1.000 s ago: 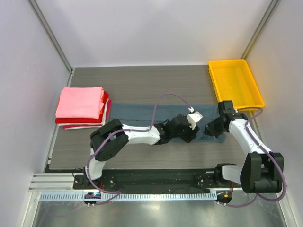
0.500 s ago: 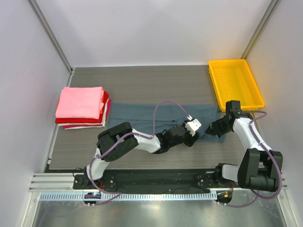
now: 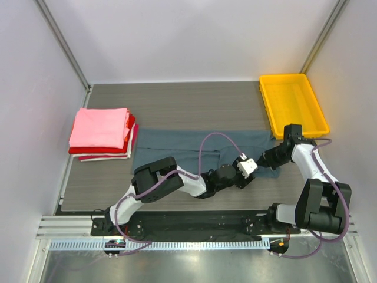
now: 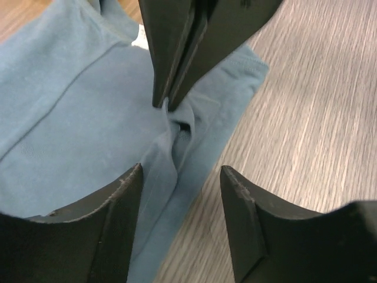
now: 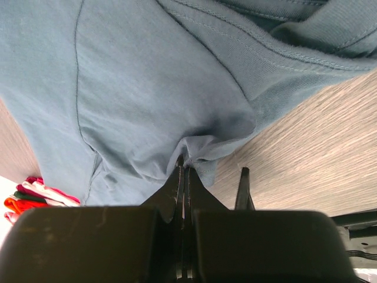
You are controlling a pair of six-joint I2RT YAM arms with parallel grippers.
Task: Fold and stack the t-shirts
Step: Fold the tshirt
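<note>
Status, near edge first: left arm [image 3: 182, 177] lies low and stretched along the front of the table [image 3: 177, 100] to reach the far right end of the cloth. Left gripper [image 4: 182, 171] sits over the near-right corner of the blue-grey t-shirt [image 3: 177, 144], claw spread and straddling a raised ridge of fabric with nothing clamped. Reads as lining up for a second hold, not carrying.

Right gripper [image 5: 184, 162] is just beyond it, claw pressed together on a small pucker of the same shirt edge. That pinch is why the ridge exists: it tents the cloth off the wood so the left claw can get one pad on each side. The two grippers' tips are very close in the left wrist view, so there's collision risk if the left one closes off-line.

Shirt itself is spread as a long strip across mid-table, left end near the stack, right end under both grippers. My read: the lengthwise fold is done, and crosswise folds are still needed before stacking.

Further back on the left is the stack of folded tees [image 3: 103, 138]: pink tee [image 3: 100, 127] on top, red tee [image 3: 88, 151] under it, then a white tee, dark pink tee at the bottom, edges roughly aligned. Likely the drop target, well apart from both grippers.

Far right is the yellow tray [image 3: 263, 97], touching nothing in play and not part of this job.
</note>
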